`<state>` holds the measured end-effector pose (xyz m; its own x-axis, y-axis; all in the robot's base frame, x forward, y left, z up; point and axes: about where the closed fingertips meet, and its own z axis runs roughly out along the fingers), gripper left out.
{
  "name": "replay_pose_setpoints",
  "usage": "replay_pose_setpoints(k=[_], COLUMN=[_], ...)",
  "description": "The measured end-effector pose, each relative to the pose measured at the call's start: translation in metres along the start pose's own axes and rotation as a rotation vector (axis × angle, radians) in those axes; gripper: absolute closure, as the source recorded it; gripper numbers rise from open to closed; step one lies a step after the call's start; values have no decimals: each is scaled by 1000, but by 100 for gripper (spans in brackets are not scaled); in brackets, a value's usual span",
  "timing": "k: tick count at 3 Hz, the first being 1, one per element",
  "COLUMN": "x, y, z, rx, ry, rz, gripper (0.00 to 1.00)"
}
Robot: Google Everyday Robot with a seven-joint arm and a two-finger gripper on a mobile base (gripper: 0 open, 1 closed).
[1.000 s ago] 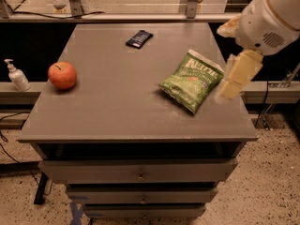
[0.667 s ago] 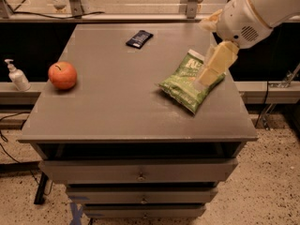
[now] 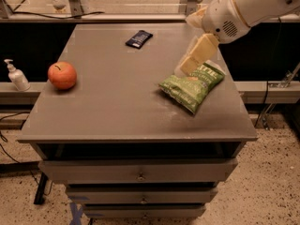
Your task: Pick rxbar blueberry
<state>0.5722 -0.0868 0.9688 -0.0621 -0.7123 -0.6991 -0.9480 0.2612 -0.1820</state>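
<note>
The rxbar blueberry (image 3: pixel 138 39) is a small flat dark bar with pale lettering, lying at the far middle of the grey table top (image 3: pixel 117 102). My gripper (image 3: pixel 187 64) hangs from the white arm at the upper right, its cream fingers pointing down-left over the top edge of the green chip bag (image 3: pixel 192 86). It is well to the right of the bar and nearer the camera, and holds nothing that I can see.
A red apple (image 3: pixel 62 75) sits near the table's left edge. A white pump bottle (image 3: pixel 15 75) stands on a ledge to the left, off the table. Drawers sit below the table top.
The arm and gripper have moved left and toward the far side, from the table's right edge to over the chip bag. The bar, bag and apple have not moved.
</note>
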Motion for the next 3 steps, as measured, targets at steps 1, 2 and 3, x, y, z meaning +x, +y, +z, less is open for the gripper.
replay_pose_setpoints(k=[1,2,3], x=[0,3,-4], y=[-18,-62,-104], z=[16,49,84], rx=[24,29,-2], ry=[-32,-74,-115], rz=[5,39,73], gripper=[0,0,0])
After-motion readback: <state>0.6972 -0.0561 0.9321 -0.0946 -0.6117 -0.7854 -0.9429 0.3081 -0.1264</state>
